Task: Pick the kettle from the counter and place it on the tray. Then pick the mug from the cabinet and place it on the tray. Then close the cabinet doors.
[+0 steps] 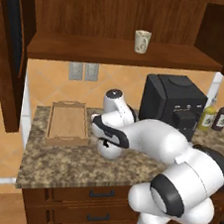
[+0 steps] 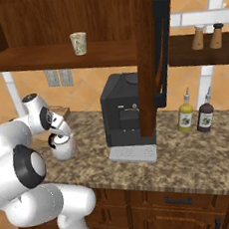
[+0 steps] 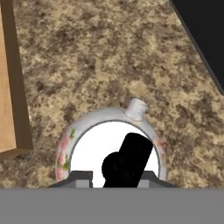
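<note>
Right now I am on the first step, taking hold of the kettle (image 3: 111,148), which stands on the counter (image 1: 67,165) near its middle, between the tray (image 1: 68,123) toward the counter's left end and the black coffee machine (image 1: 172,104) at the back. My gripper (image 3: 114,181) is down directly over the kettle's top, its two finger tips low on either side of the thin black handle; whether they have clamped on that handle I cannot tell, because the handle itself hides the contact in the hand view and my wrist covers it from both base cameras. The kettle sits flat on the granite, its short spout pointing away from me. The tray lies bare, just beside the kettle. I judge the next move needs a firm squeeze on the handle, then a straight lift high enough to clear the tray's raised side before carrying left and setting down inside it. The mug (image 1: 141,41) waits on the shelf of the cabinet (image 1: 117,52), whose doors stand open.
</note>
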Robot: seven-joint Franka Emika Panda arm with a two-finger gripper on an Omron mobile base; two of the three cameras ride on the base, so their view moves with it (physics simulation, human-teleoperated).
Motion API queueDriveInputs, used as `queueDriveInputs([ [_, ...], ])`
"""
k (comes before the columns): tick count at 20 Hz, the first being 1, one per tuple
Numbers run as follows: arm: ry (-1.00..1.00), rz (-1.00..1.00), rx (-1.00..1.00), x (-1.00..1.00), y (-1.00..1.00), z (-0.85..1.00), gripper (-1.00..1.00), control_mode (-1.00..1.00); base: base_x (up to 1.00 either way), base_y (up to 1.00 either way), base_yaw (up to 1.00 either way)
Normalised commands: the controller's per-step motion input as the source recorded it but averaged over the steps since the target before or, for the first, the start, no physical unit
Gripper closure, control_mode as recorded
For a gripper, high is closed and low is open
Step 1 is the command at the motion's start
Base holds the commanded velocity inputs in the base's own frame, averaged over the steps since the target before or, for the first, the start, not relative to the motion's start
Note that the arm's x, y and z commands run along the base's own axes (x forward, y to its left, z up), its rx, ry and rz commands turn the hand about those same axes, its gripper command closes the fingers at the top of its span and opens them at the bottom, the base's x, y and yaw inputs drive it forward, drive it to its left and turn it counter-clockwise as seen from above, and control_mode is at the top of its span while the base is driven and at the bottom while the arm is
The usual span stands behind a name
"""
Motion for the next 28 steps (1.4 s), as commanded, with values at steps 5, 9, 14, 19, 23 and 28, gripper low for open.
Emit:
queueDriveInputs([
  [5,-0.1,0.04,0.0,-0.01,0.26,0.61,1.0,-1.0,0.0,0.0,0.0],
  [9,-0.19,0.06,0.0,-0.17,0.25,0.74,1.0,-1.0,0.0,0.0,0.0],
  [14,-0.03,0.01,0.0,-0.07,0.07,0.1,1.0,-1.0,0.0,0.0,0.0],
  [19,0.0,0.0,0.0,0.0,0.17,0.08,1.0,-1.0,0.0,0.0,0.0],
  [23,-0.07,0.0,0.0,0.0,0.38,0.42,1.0,-1.0,0.0,0.0,0.0],
  [28,-0.04,0.0,0.0,0.2,0.47,0.17,1.0,-1.0,0.0,0.0,0.0],
])
